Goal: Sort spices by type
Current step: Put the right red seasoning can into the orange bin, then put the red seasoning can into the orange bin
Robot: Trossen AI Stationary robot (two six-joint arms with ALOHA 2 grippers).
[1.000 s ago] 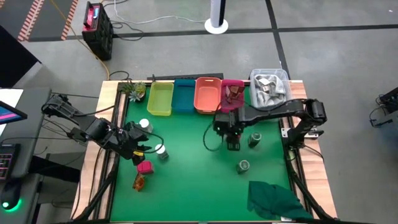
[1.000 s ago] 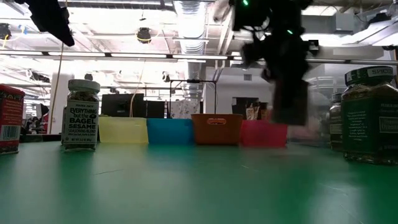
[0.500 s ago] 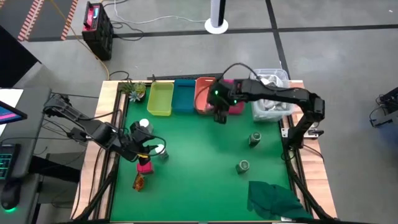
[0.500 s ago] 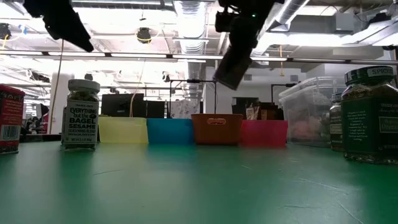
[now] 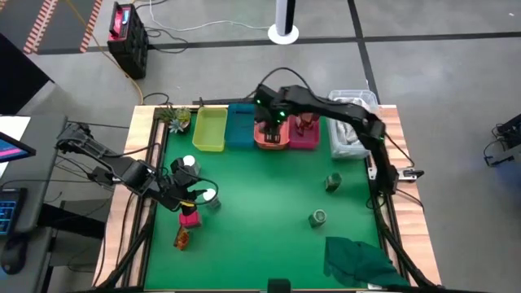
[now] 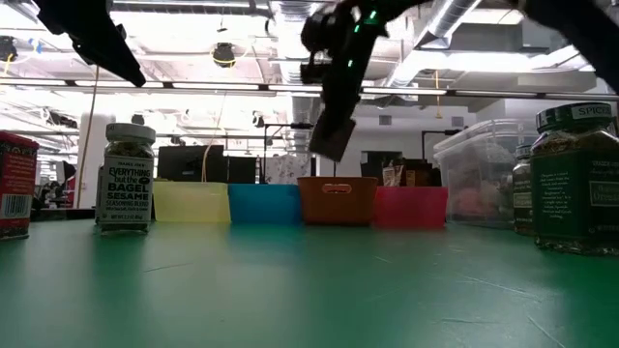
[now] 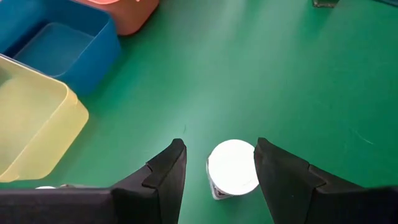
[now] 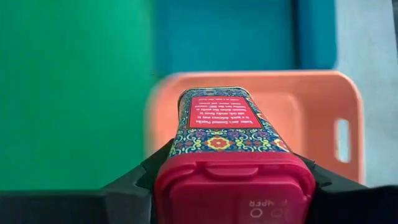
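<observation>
My right gripper (image 5: 273,132) is shut on a pink-red cube packet (image 8: 214,121) with a red lid (image 6: 334,135) and hangs over the orange bin (image 5: 262,124); the low view shows it high over the bins. My left gripper (image 7: 221,146) is open, raised above a white-capped jar (image 7: 233,167) that stands on the mat (image 5: 211,196). A second white-capped jar (image 5: 189,163), a pink-red packet (image 5: 190,218) and a brown-orange piece (image 5: 181,238) sit near it. Two round green jars (image 5: 333,182) (image 5: 318,216) stand to the right. My right gripper pinches the packet between its two fingers (image 8: 144,177), one on each side wall, at the red-lid end (image 8: 235,180). The packet is lifted clear over the orange bin (image 8: 323,106), and the gripper looks tilted in the low view.
Yellow (image 5: 209,129), blue (image 5: 241,126), orange and pink (image 5: 305,137) bins line the far edge, with a clear tub (image 5: 354,107) at the far right corner. A dark green cloth (image 5: 358,260) lies at the near right corner and a small plant (image 5: 177,118) at the far left.
My right gripper has risen from the middle of the mat and swung toward the far edge and leftward, carrying the packet over the orange bin. My left gripper has edged rightward over the white-capped jar.
</observation>
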